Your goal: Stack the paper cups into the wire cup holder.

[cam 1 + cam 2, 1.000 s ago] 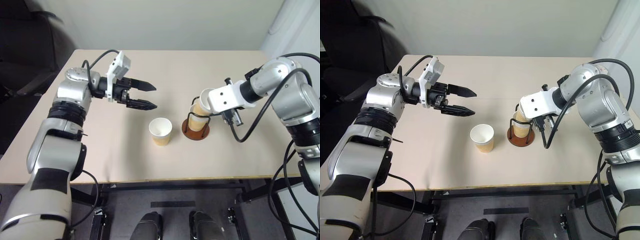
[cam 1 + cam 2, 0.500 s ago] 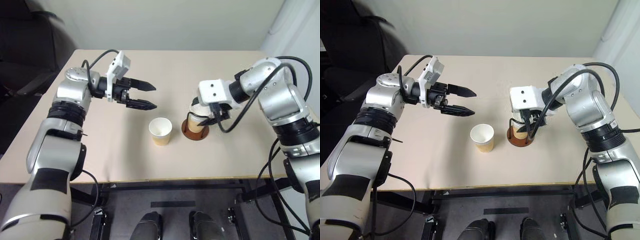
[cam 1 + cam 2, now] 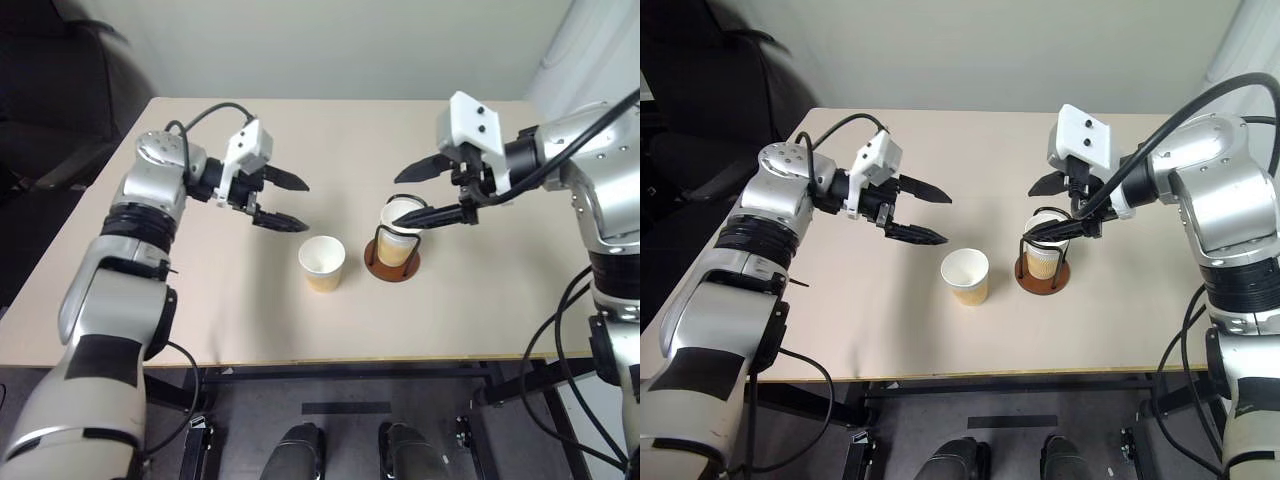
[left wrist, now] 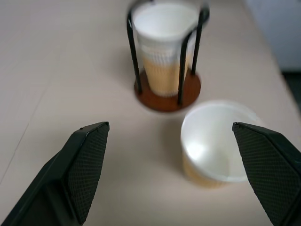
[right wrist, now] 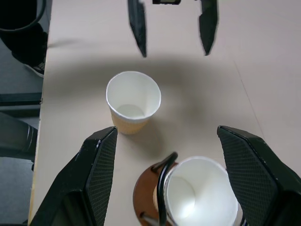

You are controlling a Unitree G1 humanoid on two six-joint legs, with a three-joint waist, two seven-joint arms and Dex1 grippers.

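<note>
1. Since the earlier frames, the right gripper (image 3: 418, 192) has let go of the cup it was pressing into the wire cup holder (image 3: 391, 262) and lifted clear. In the left eye view it hangs just above the holder with its two black fingers spread wide and nothing between them. The stacked paper cups (image 3: 401, 230) stand upright inside the wire loops, where a second ago the top cup leaned under the gripper. The left gripper (image 3: 296, 203) has dipped slightly; its fingers are spread and empty, up and to the left of the loose cup (image 3: 321, 262), which stands where it did on the table (image 3: 200, 300), just left of the holder.

2. In the right eye view the same layout shows: the lower finger of the right gripper crosses in front of the stack's white rim, and the loose cup and holder stand apart.

3. In the left wrist view the left fingers (image 4: 87, 162) stand far apart. Between them lie the loose cup, mouth up, and beyond it the holder's reddish-brown base with the stack inside the black wires.

4. In the right wrist view the right fingers (image 5: 101, 176) are wide apart. The stack's open mouth sits between them, the loose cup beyond it, and the left gripper's two finger tips farther off.
</note>
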